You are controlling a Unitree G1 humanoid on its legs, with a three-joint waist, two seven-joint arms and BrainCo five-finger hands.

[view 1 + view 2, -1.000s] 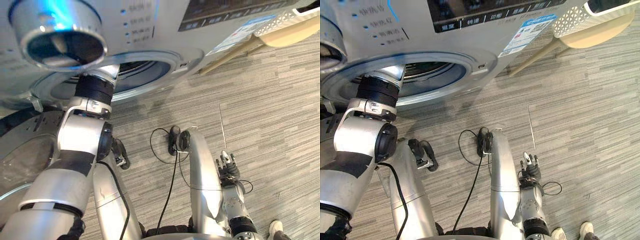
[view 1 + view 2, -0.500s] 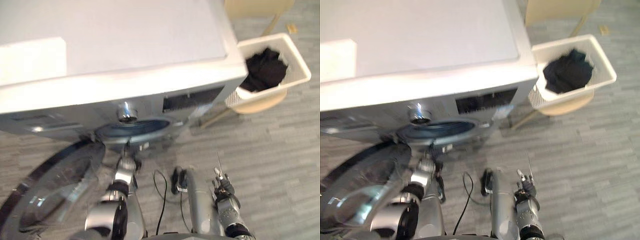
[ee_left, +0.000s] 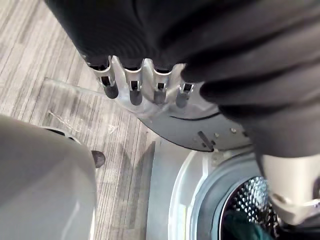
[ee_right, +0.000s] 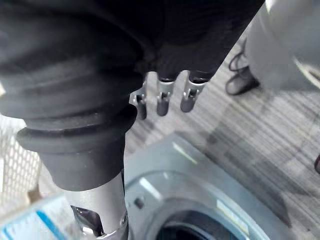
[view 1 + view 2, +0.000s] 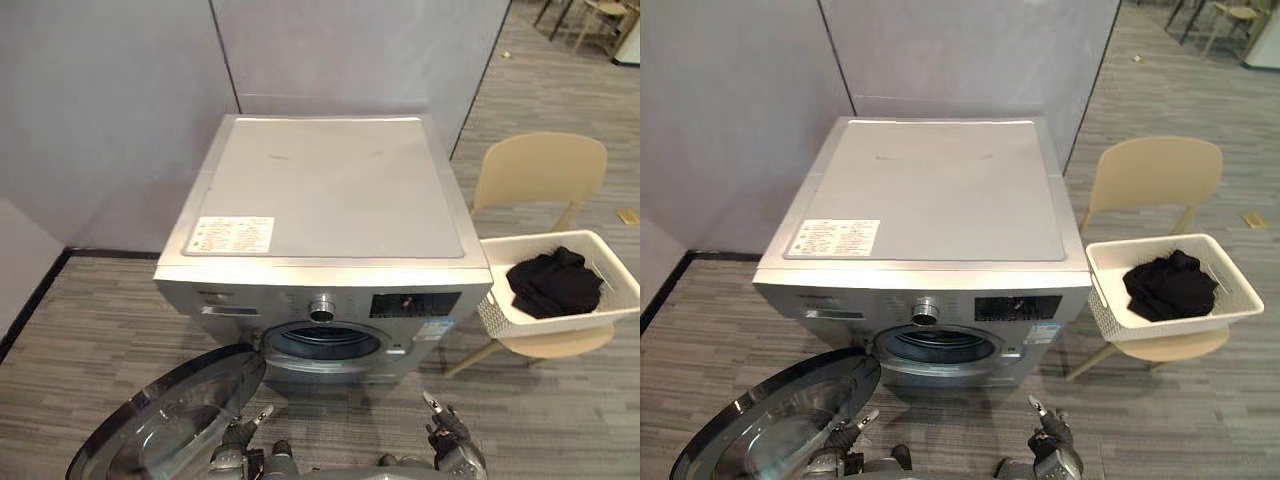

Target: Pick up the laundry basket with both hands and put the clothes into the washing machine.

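From the head camera I'm looking down on the washing machine (image 5: pixel 320 190), a silver front-loader standing against grey partition walls (image 5: pixel 110 110). Its round door (image 5: pixel 175 420) is swung wide open to the near left, which leaves the drum opening (image 5: pixel 322 343) clear at the front. The laundry basket (image 5: pixel 497 315), white with latticed sides, sits on the seat of a beige chair (image 5: pixel 540 170) just to the right of the machine. The clothes (image 5: pixel 553 283), a dark black bundle, lie inside the basket. Both of my hands are low at the near edge, over the grey plank floor (image 5: pixel 560 420) in front of the machine and well apart from the basket. The left hand (image 5: pixel 243 430) is just beside the edge of the open door. In its wrist camera its fingers (image 3: pixel 132 90) run straight in a row with nothing in them, so it is released, and past them I see the door rim and the perforated drum (image 3: pixel 250 200). Something dark greenish lies low inside the drum, though I cannot tell what it is. The right hand (image 5: pixel 447 438) hangs near the front right of the machine. Its fingers (image 4: pixel 162 102) are likewise relaxed and straight, grasping nothing, with the machine's front panel below them.
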